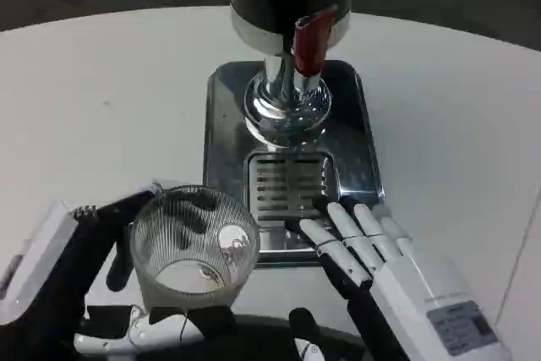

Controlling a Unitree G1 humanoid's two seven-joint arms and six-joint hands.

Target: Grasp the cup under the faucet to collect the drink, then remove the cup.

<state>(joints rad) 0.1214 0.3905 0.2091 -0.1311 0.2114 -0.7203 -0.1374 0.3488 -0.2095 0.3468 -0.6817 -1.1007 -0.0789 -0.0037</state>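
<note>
White tabletop (101, 82) fills my head view, dark floor beyond its curved edge. My left hand (76, 251) wraps the ribbed glass cup (194, 247), holding it near me, left of the steel drip tray (355, 150) and clear of the faucet (287, 99) with its red lever (311, 40). My right hand (363, 247) hovers fingers extended over the tray's grille, holding nothing. I can't tell whether the cup holds drink, so filling may remain.

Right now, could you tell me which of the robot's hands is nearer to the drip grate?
The right hand. Its fingertips hover at the drip grate's front right corner, above the steel tray. The left hand holds the ribbed glass cup off to the grate's left, above the table.
</note>
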